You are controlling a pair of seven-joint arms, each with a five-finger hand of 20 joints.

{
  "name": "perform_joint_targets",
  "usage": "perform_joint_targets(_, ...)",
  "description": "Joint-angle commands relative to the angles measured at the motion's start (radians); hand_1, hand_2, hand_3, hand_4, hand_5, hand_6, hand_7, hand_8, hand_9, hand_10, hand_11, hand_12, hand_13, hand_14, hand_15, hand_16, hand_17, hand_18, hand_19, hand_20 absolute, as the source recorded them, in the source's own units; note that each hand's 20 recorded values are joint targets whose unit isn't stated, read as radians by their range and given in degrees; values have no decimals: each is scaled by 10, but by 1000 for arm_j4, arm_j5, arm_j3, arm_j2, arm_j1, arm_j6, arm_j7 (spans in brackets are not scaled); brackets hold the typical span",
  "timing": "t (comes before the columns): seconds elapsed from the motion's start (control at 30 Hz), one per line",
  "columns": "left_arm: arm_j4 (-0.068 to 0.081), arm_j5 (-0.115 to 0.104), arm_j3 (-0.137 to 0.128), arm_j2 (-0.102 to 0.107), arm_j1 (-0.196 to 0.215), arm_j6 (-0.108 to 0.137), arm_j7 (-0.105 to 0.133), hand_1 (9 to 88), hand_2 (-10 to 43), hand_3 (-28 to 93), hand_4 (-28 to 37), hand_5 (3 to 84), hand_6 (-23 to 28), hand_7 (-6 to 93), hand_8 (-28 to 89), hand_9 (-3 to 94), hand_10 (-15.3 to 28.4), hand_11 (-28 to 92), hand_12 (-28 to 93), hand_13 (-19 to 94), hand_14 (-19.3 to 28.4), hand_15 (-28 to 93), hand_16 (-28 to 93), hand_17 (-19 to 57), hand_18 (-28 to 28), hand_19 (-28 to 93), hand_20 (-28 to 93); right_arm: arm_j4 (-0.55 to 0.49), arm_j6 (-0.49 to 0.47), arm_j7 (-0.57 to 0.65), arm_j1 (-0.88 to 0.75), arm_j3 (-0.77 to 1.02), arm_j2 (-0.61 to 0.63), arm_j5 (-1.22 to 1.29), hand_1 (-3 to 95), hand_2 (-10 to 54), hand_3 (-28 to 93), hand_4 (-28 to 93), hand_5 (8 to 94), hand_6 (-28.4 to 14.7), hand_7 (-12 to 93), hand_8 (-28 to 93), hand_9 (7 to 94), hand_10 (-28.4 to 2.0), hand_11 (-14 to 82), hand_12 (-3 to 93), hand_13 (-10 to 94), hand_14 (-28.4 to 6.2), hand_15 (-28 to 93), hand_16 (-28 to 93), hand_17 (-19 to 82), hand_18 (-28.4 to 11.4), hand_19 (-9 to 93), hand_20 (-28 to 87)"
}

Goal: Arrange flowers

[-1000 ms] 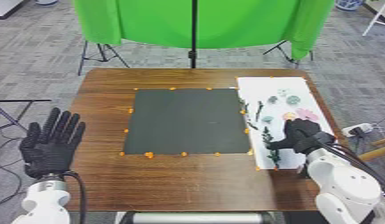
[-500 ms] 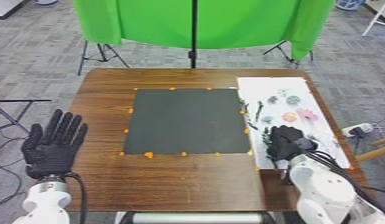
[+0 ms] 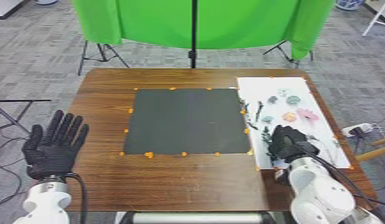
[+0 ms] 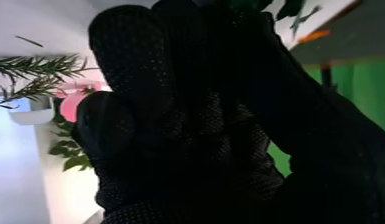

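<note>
"Where are the flowers?"

"At the right of the head view: the pink flower [image 3: 307, 114], the peach flower [image 3: 289, 116] and the grey-green rosettes [image 3: 291, 100] lie on the white sheet [image 3: 259, 85]. Dark stems [image 3: 259, 110] lie along its left edge."

"Why spread them like that?"

"So each piece can be taken singly, I'd judge. The dark mat [image 3: 188, 120] at the centre is probably where the arrangement goes, and the orange dots [image 3: 149, 155] likely fix its edges."

"And the hands?"

"The left hand [image 3: 51, 155], lower left, is released, its fingers straight; presumably it's kept aside to leave the right arm room. The right hand [image 3: 286, 142] is over the sheet's lower part, beside the leafy sprig [image 3: 267, 136], likely to pick up greenery. I can't tell if it's released or grasping something."

"Does the right wrist view help?"

"It adds the narrow leaves of the needle-leaved greenery [image 4: 37, 67] and a dark green leaf [image 4: 291, 7] close to the glove. The head view gives the layout instead. That leaf might be part of the sprig, but the black glove is too dark to be sure."
</note>
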Motion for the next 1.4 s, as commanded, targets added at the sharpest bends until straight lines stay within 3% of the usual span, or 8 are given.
perform_joint_targets(0.03,-11,-20,-5,2,37,1,-5,250,146,787,-283,479,98,73,-85,406,154,172,86,305,152,263,-53,-47,134,327,119,-42,131,-45,4,29,21,-52,571,-95,803,-201,842,-14,341,148,936,-102,130,392,890,-39,379,433,511,-235,932,352)
perform_joint_targets(0.23,-19,-17,-22,9,60,6,2,250,146,787,-283,479,98,73,-87,407,154,172,86,305,153,266,-54,-48,135,329,119,-54,168,-28,133,-58,-34,23,543,-95,822,-154,844,-7,336,186,937,-98,138,386,910,-38,343,454,514,-240,932,344)
perform_joint_targets(0.53,-15,-19,-27,14,59,22,1,250,148,785,-283,478,99,71,-86,408,155,172,85,306,152,266,-55,-48,136,330,118,17,145,75,381,-274,-235,58,529,-95,827,-124,848,-4,338,195,937,-89,166,385,923,-36,350,453,530,-243,932,359)
perform_joint_targets(0.67,-10,-21,-21,25,53,21,14,250,149,785,-283,478,99,71,-86,408,155,172,85,306,153,266,-55,-49,136,331,118,73,117,84,422,-312,-345,99,530,-95,824,-122,849,-3,337,200,937,-88,175,383,925,-36,353,453,535,-246,932,367)
perform_joint_targets(0.83,-1,-19,-6,49,29,32,6,249,149,785,-283,479,99,71,-86,408,154,173,86,305,153,267,-55,-48,136,331,118,139,87,133,453,-363,-437,196,532,-95,820,-122,849,-4,334,204,937,-89,173,386,926,-38,353,451,535,-245,932,372)
perform_joint_targets(1.07,28,-24,56,69,-40,19,-26,249,150,786,-283,479,99,72,-86,408,155,173,85,306,154,269,-55,-49,136,332,118,268,88,161,479,-444,-539,193,534,-95,819,-126,849,-4,332,203,937,-88,174,386,925,-40,359,448,537,-246,932,376)
perform_joint_targets(1.23,46,-18,81,100,-85,37,-48,249,151,785,-283,478,100,70,-86,407,155,173,85,306,153,268,-56,-49,136,333,118,348,127,156,484,-489,-592,130,535,-95,818,-129,849,-5,332,202,937,-86,179,386,926,-41,363,443,540,-247,932,380)
perform_joint_targets(1.4,62,-17,108,127,-128,59,-101,248,152,785,-283,478,99,71,-86,408,155,174,85,306,153,268,-56,-48,136,331,117,400,190,192,488,-510,-635,59,535,-95,820,-129,848,-4,334,202,937,-85,185,391,927,-39,372,439,544,-246,932,387)
